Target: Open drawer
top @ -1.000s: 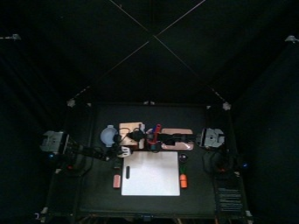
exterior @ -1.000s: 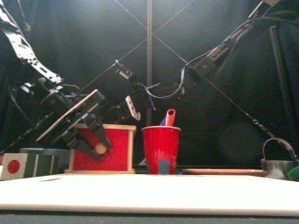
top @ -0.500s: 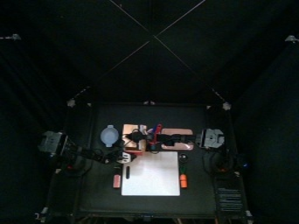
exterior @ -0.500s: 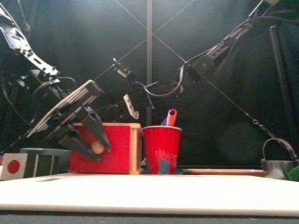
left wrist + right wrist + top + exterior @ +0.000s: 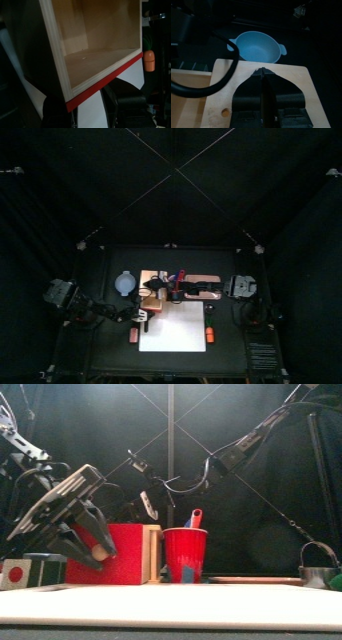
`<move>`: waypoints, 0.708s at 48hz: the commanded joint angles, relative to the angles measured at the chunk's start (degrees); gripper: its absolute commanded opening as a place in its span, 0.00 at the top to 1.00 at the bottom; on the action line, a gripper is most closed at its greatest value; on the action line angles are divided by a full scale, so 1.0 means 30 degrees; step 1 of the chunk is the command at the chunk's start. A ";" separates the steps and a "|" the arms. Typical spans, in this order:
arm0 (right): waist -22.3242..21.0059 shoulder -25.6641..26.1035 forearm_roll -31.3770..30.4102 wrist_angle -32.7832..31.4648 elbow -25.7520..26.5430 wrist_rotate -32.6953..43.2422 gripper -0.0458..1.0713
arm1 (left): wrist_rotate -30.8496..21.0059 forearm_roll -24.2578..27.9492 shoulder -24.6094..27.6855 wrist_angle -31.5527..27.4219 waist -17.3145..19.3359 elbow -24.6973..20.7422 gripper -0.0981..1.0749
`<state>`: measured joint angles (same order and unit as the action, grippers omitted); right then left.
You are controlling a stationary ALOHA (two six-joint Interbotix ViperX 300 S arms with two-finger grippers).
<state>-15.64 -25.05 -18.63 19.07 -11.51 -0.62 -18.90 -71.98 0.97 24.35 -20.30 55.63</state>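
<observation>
Nearest to the front camera lies a flat white sheet point(image 5: 171, 606), which covers the front of the tabletop point(image 5: 114, 358). Behind it, on the left half, stands the drawer point(image 5: 123, 554). Toward the front it shows a red face with a tan edge along its right side.

The left gripper point(image 5: 83, 556) hangs in front of this red face, tilted down. Its jaws are apart and the drawer's round wooden knob is between them. In the left wrist view the open side of the drawer point(image 5: 93, 45) faces this gripper, and a pale wooden inside with a red rim can be seen. This hollow runs away from the jaws, so the long axis seems to go in depth. I cannot confirm it from above, because there the drawer point(image 5: 160, 292) is very small and half hidden under the arms. An orange carrot with a green top lies beside the sheet.

Just right of the drawer stands a red cup point(image 5: 185, 556).

Further back, the right gripper point(image 5: 263, 75) has its jaws together, with the tips on a tan wooden surface. They pinch nothing. Beyond them sits a blue bowl point(image 5: 256, 47).

At the right edge a metal cup point(image 5: 318, 570) is cut off.
</observation>
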 commanded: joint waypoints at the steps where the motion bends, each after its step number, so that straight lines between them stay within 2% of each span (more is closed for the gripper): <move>1: -0.0059 0.0264 0.0029 -0.0146 0.0146 0.0059 0.94 | 0.0059 0.0000 -0.0059 -0.0088 -0.0879 -0.0439 0.47; 13: -0.0059 0.0264 0.0029 -0.0264 0.0205 0.0059 0.94 | 0.0059 -0.0293 0.0527 0.0264 -0.1172 -0.1201 0.47; 27: -0.0059 0.0264 0.0059 -0.0293 0.0234 0.0059 0.94 | 0.0088 -0.1699 0.0469 0.1230 -0.0850 -0.0937 0.45; 34: -0.0059 0.0234 0.0000 -0.0293 0.0264 0.0059 0.94 | 0.0205 -0.1699 0.0381 0.1201 -0.0557 -0.0937 0.39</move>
<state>-15.64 -25.05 -18.54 18.72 -11.25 -0.53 -18.72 -76.99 2.64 28.13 -22.32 53.44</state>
